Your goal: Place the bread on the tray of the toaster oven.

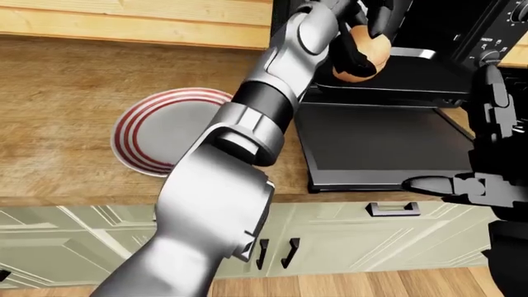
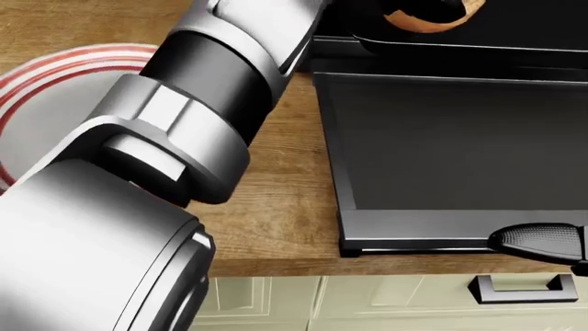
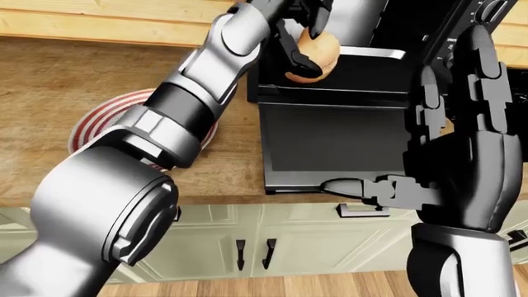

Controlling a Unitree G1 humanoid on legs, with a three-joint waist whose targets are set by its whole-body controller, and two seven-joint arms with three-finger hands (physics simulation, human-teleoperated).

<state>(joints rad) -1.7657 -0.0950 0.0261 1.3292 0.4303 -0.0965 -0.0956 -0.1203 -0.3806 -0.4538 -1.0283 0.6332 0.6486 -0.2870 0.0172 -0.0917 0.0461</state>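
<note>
1. Bread (image 3: 312, 54) sits pinched in the left hand (image 1: 369, 37), dark fingers (image 3: 290, 52) curled round the roll, held above the tray (image 1: 388, 73) at the mouth of the toaster oven (image 1: 462, 37). It does not look set down yet, though I cannot tell for sure whether its underside touches the tray.

2. Letting go too soon is my first worry. The roll hangs near the tray's outer lip, and a round loaf freed there could roll off onto the lowered oven door (image 2: 460, 145), or on to the wooden counter (image 2: 285, 207) beside it.

3. The fingers wrap well round the roll. If they spread unevenly, one could drag the bread sideways out of the oven as it is released.

4. The left forearm (image 1: 289, 68) runs close along the oven's left edge; a push deeper might knock the housing and jolt the tray.

5. The right hand (image 3: 450, 167) hangs spread and holding nothing, just off the door's outer edge, one fingertip (image 2: 538, 241) over the door's rim. A downward drift could press on the door and shake the oven mid-placement.

6. The striped plate (image 1: 161, 133) lies bare on the counter left of the oven, under the left arm; a low elbow on the way out could sweep it.
</note>
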